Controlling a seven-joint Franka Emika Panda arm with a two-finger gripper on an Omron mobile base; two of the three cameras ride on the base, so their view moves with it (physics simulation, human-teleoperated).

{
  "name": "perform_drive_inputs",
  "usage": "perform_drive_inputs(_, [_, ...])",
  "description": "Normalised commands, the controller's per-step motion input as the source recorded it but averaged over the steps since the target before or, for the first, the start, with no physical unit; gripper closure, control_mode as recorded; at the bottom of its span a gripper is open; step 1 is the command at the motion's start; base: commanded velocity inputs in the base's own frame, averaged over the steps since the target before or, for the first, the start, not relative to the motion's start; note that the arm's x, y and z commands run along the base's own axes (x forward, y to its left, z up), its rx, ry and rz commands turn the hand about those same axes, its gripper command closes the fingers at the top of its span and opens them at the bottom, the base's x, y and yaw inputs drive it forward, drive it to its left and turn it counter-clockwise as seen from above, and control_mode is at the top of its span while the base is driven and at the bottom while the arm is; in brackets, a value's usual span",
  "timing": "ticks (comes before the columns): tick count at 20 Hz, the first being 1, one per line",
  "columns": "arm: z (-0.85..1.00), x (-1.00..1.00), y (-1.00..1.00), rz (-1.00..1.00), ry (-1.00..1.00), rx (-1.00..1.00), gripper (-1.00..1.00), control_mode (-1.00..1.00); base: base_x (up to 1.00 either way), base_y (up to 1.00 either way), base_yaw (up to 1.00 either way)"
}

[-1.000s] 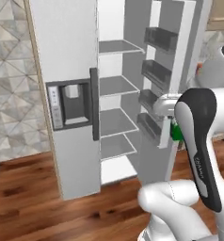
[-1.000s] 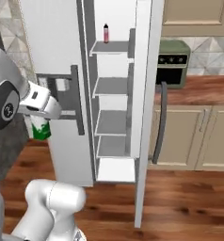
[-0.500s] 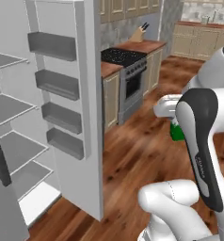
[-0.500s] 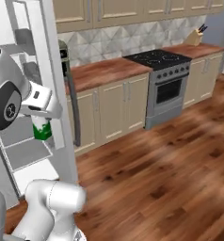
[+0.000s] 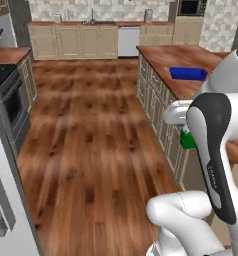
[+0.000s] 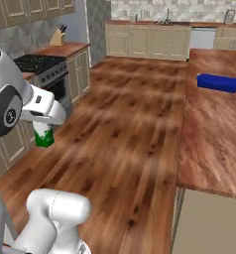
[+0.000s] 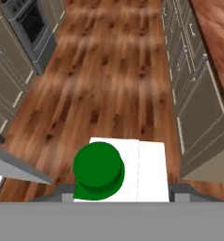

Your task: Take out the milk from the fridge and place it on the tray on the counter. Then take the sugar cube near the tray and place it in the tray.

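Since the frame a second before, the whole view had swung: the open fridge that faced me then was replaced by a long stretch of wood floor (image 5: 91, 150), because my base had turned, not because the things had shifted. Through that turn I kept my hand (image 6: 43, 135) pinched on the milk (image 6: 43, 136), which hung upright just under my wrist, out over the floor. Looking down along my hand, I saw the milk's round green cap (image 7: 99, 172) and its white top directly below, with my fingertips pressed to either side at the bottom edge.

Ahead and to my hand's right ran the wooden surface (image 6: 209, 139), well apart from the milk. The blue tray (image 6: 218, 82) lay flat far along that surface, beyond my hand; from the left camera it showed as a blue slab (image 5: 188, 74) past my forearm. Beige drawers (image 7: 194, 94) lined the surface's front to the right of my hand, and a stove (image 6: 43, 67) stood off to its left. I could not make out the sugar cube.
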Motion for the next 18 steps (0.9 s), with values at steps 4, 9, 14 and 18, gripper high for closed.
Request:
perform_drive_inputs(4, [0.00,0.00,0.00,0.00,0.00,0.00,1.00,1.00,0.45,0.00,-0.77])
perform_drive_inputs(9, [0.00,0.00,0.00,0.00,0.00,0.00,1.00,1.00,1.00,0.04,-0.41])
perform_drive_inputs(14, [0.00,0.00,0.00,0.00,0.00,0.00,1.00,1.00,1.00,0.35,-0.33])
perform_drive_inputs(18, [0.00,0.00,0.00,0.00,0.00,0.00,1.00,1.00,1.00,0.75,-0.32])
